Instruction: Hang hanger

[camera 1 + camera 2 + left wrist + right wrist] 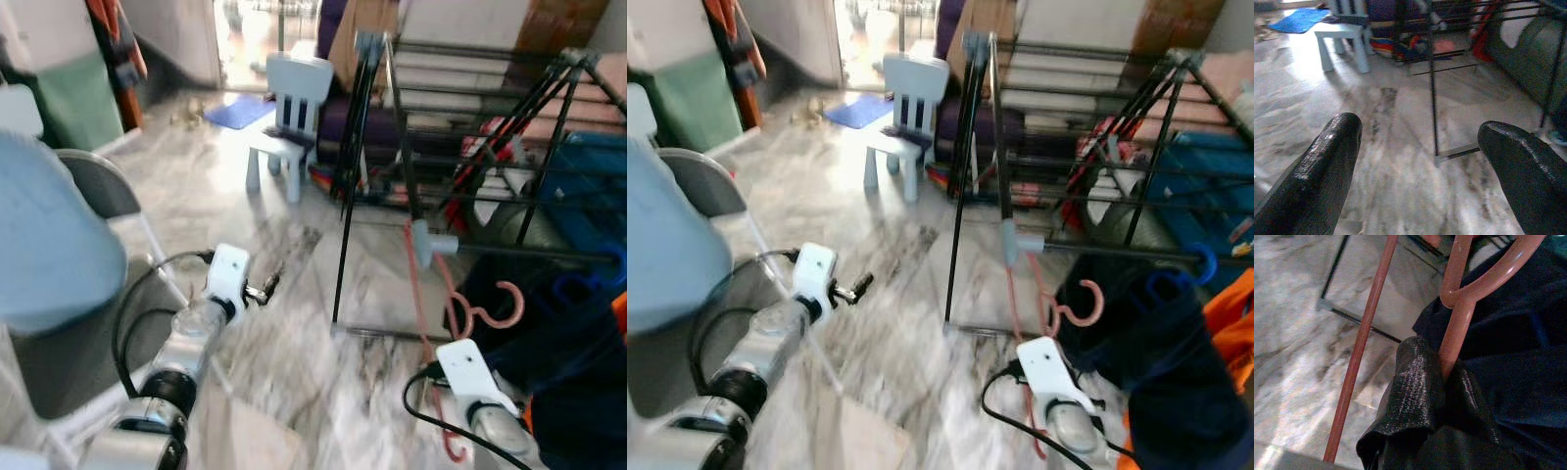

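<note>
We have the hanger [1462,328] in our right gripper [1444,382], whose two black fingers are closed tight on the stem just under the hook, so the pick-up part of the job looks done. In the head views the hanger's hook [495,305] stands a little above our right wrist, curling up in front of the dark garment [1146,343] that is below the low front rail [1117,250] of the drying rack [470,147]. The hook is not yet over any rail: it sits below the front one and apart from it, with the rest of the salmon frame trailing down past the wrist toward the floor [294,343].

Our left gripper [1420,161] hangs forward over the marble, its fingers spread wide and holding nothing; past them lie a rack leg and a small pale chair [289,122].

What is left, as we judge it, is the hanging itself: lift the hook up to a free rail, pass it over and let go (the rails higher up look bare, though the pictures are blurred). The blue hook [1205,262] already on the front rail marks a spot to avoid. We would call the task about half done.
</note>
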Available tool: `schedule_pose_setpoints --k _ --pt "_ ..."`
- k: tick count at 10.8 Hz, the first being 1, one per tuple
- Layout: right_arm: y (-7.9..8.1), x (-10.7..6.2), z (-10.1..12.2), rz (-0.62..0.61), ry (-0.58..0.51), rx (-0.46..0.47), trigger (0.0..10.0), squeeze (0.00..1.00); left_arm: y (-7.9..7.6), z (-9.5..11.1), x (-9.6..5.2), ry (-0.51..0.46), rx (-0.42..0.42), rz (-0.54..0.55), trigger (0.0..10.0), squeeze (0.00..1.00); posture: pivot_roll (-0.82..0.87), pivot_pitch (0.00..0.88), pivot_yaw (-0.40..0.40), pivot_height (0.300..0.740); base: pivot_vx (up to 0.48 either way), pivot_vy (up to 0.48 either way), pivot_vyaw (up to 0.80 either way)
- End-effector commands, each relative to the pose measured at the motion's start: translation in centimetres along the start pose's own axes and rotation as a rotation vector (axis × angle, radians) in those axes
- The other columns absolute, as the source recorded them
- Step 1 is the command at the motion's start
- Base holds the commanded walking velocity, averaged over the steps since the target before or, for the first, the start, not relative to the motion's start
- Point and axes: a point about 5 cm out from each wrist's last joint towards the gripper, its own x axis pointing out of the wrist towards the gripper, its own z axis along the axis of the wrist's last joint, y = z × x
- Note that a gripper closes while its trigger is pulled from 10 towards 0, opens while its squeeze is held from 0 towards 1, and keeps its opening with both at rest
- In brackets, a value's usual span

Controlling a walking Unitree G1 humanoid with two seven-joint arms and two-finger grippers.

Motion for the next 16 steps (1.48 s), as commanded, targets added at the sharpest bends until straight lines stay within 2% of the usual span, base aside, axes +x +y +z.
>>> schedule_pose_setpoints --k 1,3,6,8,11,14,16 --pt "-1.4 0.4 0.4 -0.065 0.002 -0.012 10.0 0.00 -0.9 0.7 0.4 -0.020 0.013 -0.038 10.0 0.00 0.01 0.000 -0.047 0.740 0.405 0.000 0.00" --pt "-2.0 0.6 0.8 -0.099 -0.002 -0.013 10.0 0.00 -1.0 0.6 0.4 -0.017 0.006 -0.041 10.0 0.00 0.01 0.000 -0.048 0.740 0.161 0.000 0.00" --pt "-2.5 1.2 1.6 -0.084 -0.009 -0.040 10.0 0.00 -1.1 0.5 0.4 -0.012 0.007 -0.040 10.0 0.00 0.01 0.000 -0.051 0.740 0.000 0.000 0.00" --pt "-2.0 2.2 2.8 -0.059 -0.006 -0.096 10.0 0.00 -1.3 0.5 0.5 -0.011 0.006 -0.040 10.0 0.00 0.02 0.000 -0.060 0.740 0.000 0.000 0.00" --pt "-1.4 3.1 4.1 -0.025 -0.006 -0.114 10.0 0.00 -1.4 0.4 0.5 -0.009 0.004 -0.036 10.0 0.00 0.02 0.000 -0.071 0.740 0.000 0.000 0.00" --pt "-1.2 3.4 5.1 -0.001 0.023 -0.061 10.0 0.00 -1.4 0.3 0.4 -0.002 0.004 -0.033 10.0 0.00 0.02 0.000 -0.082 0.740 0.000 0.000 0.00" --pt "-0.7 3.9 6.1 0.030 0.054 -0.096 10.0 0.00 -1.5 0.0 0.4 0.012 0.002 -0.032 10.0 0.00 0.03 0.000 -0.102 0.740 0.000 0.000 0.00"
